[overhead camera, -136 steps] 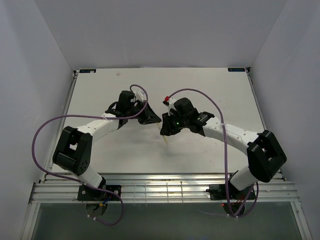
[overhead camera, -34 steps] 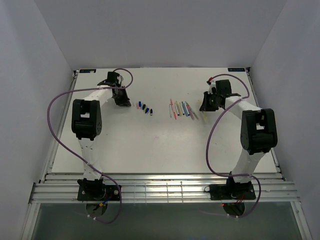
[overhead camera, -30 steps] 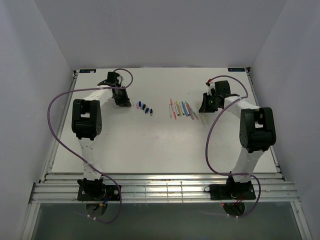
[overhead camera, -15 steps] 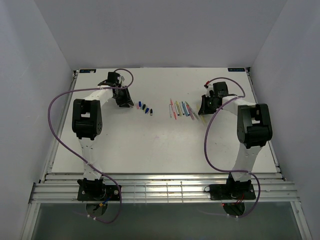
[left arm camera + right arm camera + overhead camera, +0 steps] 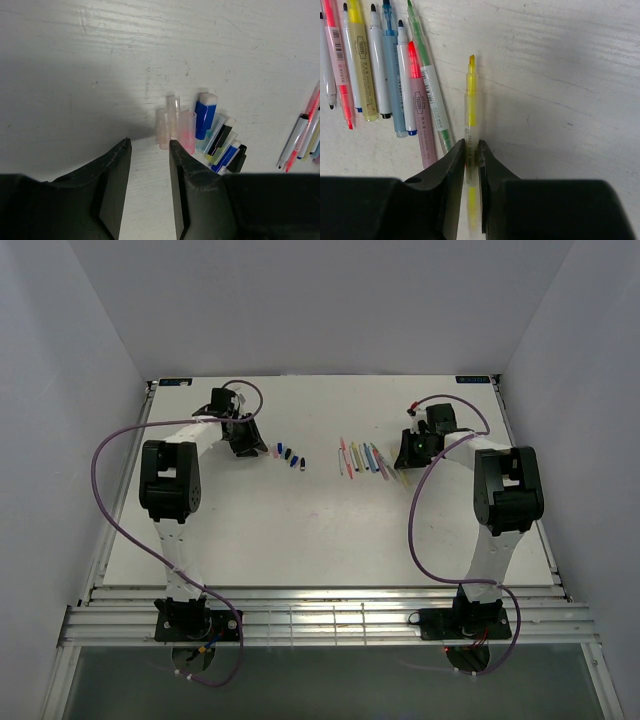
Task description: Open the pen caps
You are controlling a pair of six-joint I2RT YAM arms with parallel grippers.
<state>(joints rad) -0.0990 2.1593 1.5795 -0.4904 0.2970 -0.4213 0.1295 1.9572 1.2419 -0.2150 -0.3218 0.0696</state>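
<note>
The pens [image 5: 385,75] toward the far right of the table [image 5: 300,540] all show bare tips, and the pen caps [image 5: 210,130] cluster far left, so we judge little remains. Our left gripper [image 5: 150,150] stands spread and empty beside the caps. The right gripper [image 5: 471,146] hugs the yellow pen [image 5: 471,90]; pinching or not, we cannot tell. Bare room reaches the near edge.

We lose the clear-barrelled yellow highlighter pen's [image 5: 471,107] lower end between the right gripper's [image 5: 471,145] black fingers [image 5: 445,190], cannot tell whether they pinch it, and see the neighbouring coloured marker pens [image 5: 394,75] cropped at the top edge.
</note>
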